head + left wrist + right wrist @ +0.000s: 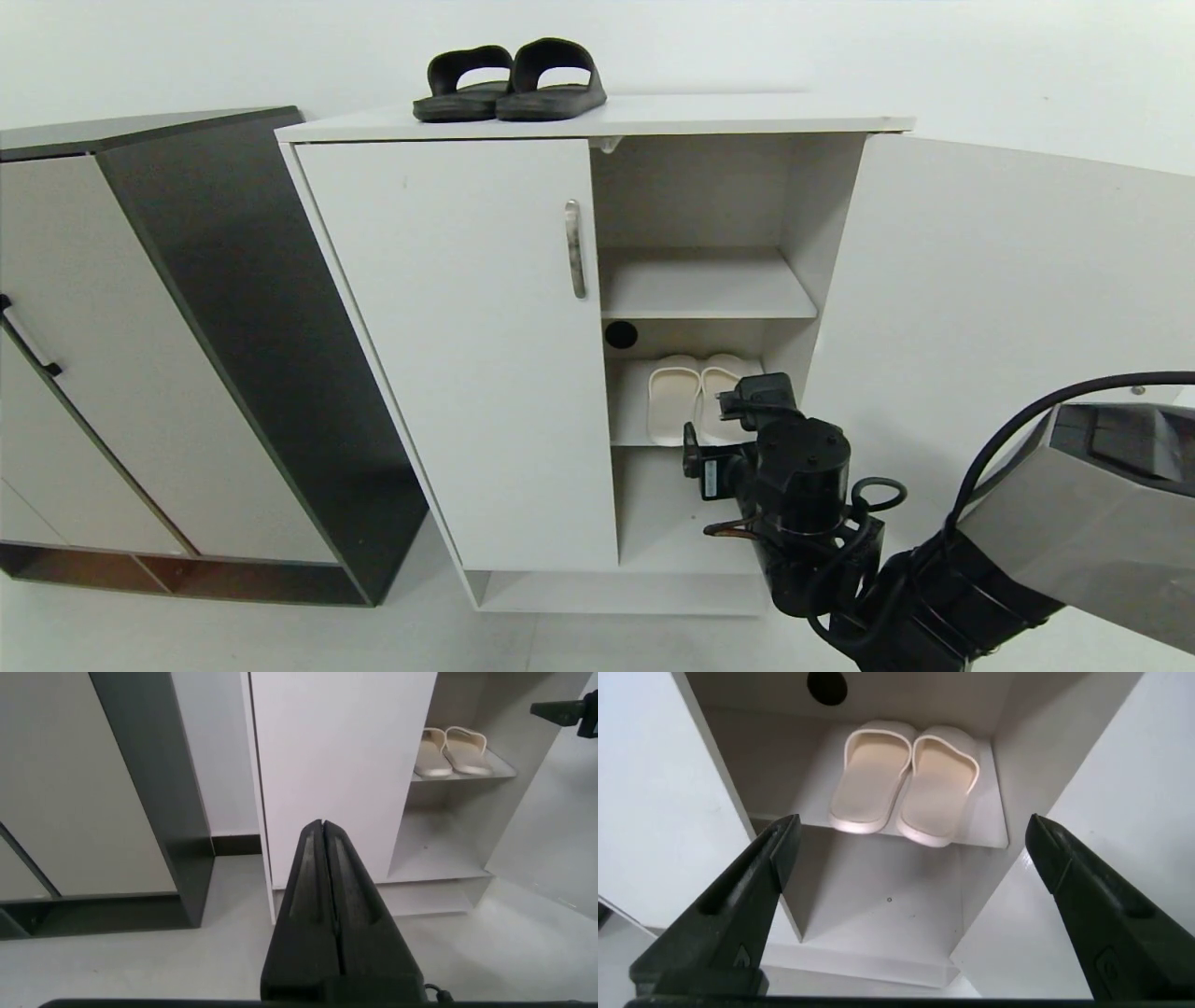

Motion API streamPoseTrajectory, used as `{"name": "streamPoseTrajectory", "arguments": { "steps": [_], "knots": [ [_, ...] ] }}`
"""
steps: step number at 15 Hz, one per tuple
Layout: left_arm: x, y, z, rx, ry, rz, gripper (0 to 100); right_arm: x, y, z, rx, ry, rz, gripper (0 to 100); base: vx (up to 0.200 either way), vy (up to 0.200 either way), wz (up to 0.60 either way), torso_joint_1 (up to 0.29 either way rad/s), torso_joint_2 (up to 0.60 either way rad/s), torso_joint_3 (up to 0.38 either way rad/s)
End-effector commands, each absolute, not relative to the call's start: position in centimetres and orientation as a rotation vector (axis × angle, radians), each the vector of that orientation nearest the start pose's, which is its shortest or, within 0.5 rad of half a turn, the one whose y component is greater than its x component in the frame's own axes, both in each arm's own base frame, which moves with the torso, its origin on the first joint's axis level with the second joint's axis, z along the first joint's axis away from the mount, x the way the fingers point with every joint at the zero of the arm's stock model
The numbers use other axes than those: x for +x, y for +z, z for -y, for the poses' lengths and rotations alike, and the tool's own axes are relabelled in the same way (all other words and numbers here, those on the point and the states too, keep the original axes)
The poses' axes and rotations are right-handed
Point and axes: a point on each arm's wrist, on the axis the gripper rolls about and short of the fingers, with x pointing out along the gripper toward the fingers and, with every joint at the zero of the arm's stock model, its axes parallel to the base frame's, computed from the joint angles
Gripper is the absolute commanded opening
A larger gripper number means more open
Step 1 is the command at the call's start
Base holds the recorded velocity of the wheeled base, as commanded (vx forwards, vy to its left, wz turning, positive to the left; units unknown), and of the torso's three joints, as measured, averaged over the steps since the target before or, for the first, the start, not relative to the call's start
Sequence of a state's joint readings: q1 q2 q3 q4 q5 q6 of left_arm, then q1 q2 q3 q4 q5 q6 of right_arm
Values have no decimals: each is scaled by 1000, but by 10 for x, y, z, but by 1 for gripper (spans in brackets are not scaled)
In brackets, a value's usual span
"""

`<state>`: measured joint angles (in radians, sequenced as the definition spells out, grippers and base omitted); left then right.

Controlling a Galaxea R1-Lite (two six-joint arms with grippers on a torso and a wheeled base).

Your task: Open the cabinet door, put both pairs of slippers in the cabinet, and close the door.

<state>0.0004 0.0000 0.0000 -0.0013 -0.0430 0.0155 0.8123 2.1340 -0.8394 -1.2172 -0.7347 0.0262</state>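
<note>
Cream slippers (pixel 689 397) - a pair, side by side and touching, toes toward the back panel - sit on the mid shelf of the white cabinet (pixel 747 114), straight ahead of the right gripper (pixel 714 425) and slightly above it in the head view. In the right wrist view the pair (pixel 906 784) lies between and beyond the two fingers. Right gripper is spread wide w/ nothing in it, fingers apart from the slippers and just outside the shelf's front edge.

Black slippers (pixel 509 84) rest on the cabinet top, well above the right gripper and off to its left, also paired and touching, near the top's front edge.

Right-hand door (pixel 980 280) is swung fully open, to the right of the right gripper. Left-hand door (pixel 467 355) is closed, immediately left of that gripper, its metal handle (pixel 575 248) up above it. A round hole (pixel 621 334) shows in the back panel just over the cream pair; the upper shelf (pixel 705 285) is higher up, and the bottom compartment (pixel 663 523) is below the gripper.

Left gripper (pixel 322 831) is closed, fingers pressed flat together, holding nothing. It hangs low above the floor (pixel 140 961), well back from the closed door. The cream pair (pixel 455 751) is far ahead of it and to its right.

A dark grey cabinet (pixel 233 327) stands beside the white one, on the left gripper's left.
</note>
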Motion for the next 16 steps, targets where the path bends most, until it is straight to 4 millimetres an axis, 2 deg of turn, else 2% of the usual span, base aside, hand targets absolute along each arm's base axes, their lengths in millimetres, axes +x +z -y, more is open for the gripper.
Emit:
{"name": "streamPoseTrajectory", "arguments": {
  "steps": [1,2,16],
  "knots": [
    [-23,76,1,15,-43,0,0,270,99,-263,-28,77,-56,100,0,0,0,0,0,0],
    [-23,76,1,15,-41,0,0,270,98,-263,-30,77,-58,100,0,0,0,0,0,0],
    [-23,76,1,15,-43,0,0,266,94,-257,-46,97,-46,100,0,200,0,4,3,4]
  ]
}}
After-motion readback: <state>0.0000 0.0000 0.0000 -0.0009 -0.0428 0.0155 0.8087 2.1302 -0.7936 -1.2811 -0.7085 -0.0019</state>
